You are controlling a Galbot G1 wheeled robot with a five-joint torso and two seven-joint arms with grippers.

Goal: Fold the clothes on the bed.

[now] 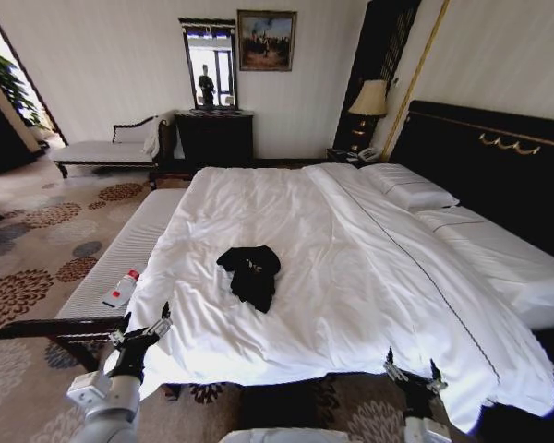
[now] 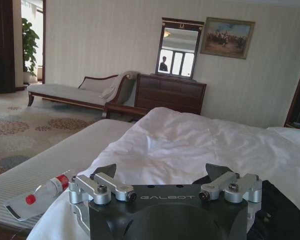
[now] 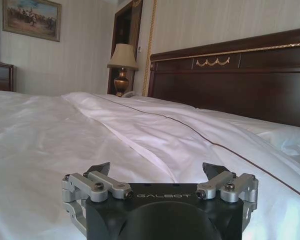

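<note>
Left hand (image 1: 146, 330) hovers at the near left corner of the bed (image 1: 369, 277), fingers spread wide, grasping nothing; in its wrist view the fingers (image 2: 106, 171) are parted over the white duvet edge. Right hand (image 1: 412, 367) sits at the near edge of the bed further right, also released, fingers (image 3: 101, 169) apart and empty above the sheet. Black T-shirt (image 1: 251, 270) lies crumpled in a heap on the duvet, near-centre, well apart from both hands, closer to the left one. White-cushioned bench (image 1: 120, 258) runs along the left side of the bed, with a bottle with a red cap (image 1: 122, 288) lying on it near the left hand. Pillows (image 1: 408, 185) at the far right by the dark headboard (image 1: 489, 166). Lamp (image 1: 369, 100) at far right corner.
</note>
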